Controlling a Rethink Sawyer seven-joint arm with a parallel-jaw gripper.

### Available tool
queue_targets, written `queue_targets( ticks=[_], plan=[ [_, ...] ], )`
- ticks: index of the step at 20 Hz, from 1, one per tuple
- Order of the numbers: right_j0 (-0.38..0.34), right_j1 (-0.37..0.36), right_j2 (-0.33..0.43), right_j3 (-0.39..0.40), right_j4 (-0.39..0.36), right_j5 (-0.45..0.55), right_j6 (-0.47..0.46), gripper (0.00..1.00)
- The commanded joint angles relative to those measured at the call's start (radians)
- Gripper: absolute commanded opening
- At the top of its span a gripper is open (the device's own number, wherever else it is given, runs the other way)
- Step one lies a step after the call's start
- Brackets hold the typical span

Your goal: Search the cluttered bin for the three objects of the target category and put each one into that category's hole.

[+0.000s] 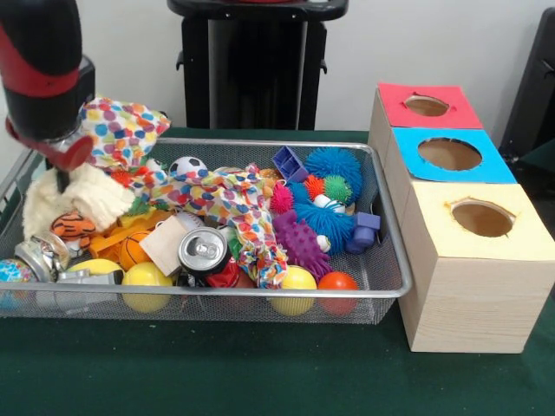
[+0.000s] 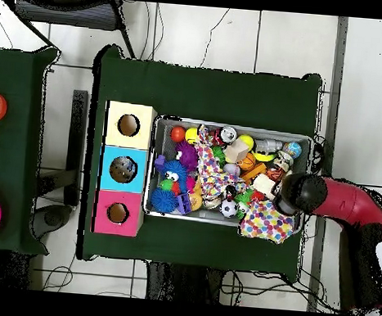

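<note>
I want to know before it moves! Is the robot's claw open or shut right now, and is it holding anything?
Red and black robot gripper: cannot be told; it is low over the silver wire-mesh bin.

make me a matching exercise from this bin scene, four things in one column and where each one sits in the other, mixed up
Things:
1. soda can
2. soccer ball
3. the hole
4. white fluffy toy

Places, front view:
A. box farthest from the camera
B. near the bin's far rim
C. bin's left end, under the arm
D. toward the bin's near side, left of centre

Pairs: 1-D, 2-B, 3-A, 4-C
</note>
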Motion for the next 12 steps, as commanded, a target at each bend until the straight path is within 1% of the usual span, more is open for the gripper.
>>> queue_targets(
  ticks=[1, 2, 6, 12],
  plan=[
    [-0.02, -0.169, 0.133, 0.35, 0.105, -0.01, -0.121, 0.0],
    [-0.023, -0.187, 0.147, 0.379, 0.119, -0.036, -0.107, 0.0],
    [-0.023, -0.219, 0.162, 0.437, 0.162, -0.069, -0.068, 0.0],
    [-0.041, -0.247, 0.188, 0.466, 0.193, -0.124, -0.056, 0.0]
  ],
)
